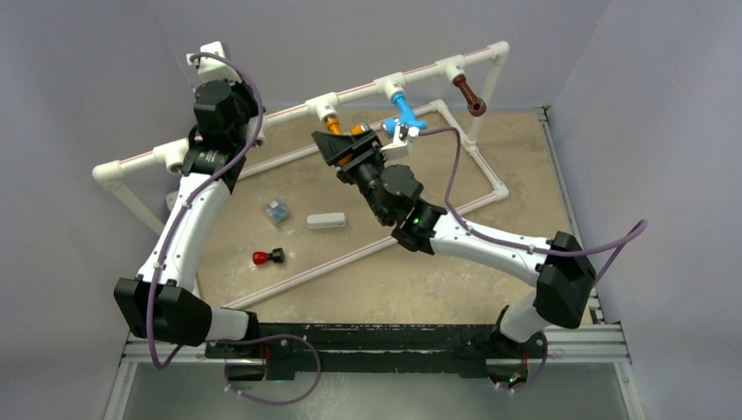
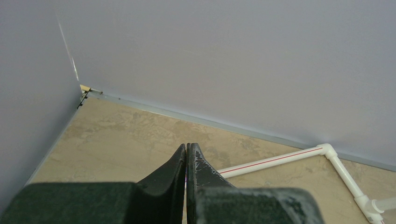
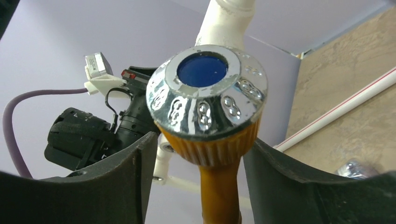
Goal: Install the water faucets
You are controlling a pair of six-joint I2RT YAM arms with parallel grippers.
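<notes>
The right gripper [image 3: 201,140] stood open around the orange-yellow faucet [image 3: 205,98], with a finger [image 3: 126,182] on either side of its ribbed collar and no grip on it; that faucet hung from a white tee [image 1: 325,102] on the far pipe rail [image 1: 289,115]; the light blue faucet [image 1: 404,112] sat in the next tee to the right, and the dark brown faucet [image 1: 470,94] in the one beyond; the left gripper [image 2: 187,154] was fully closed and empty, raised at the far left over the desk [image 1: 394,289].
</notes>
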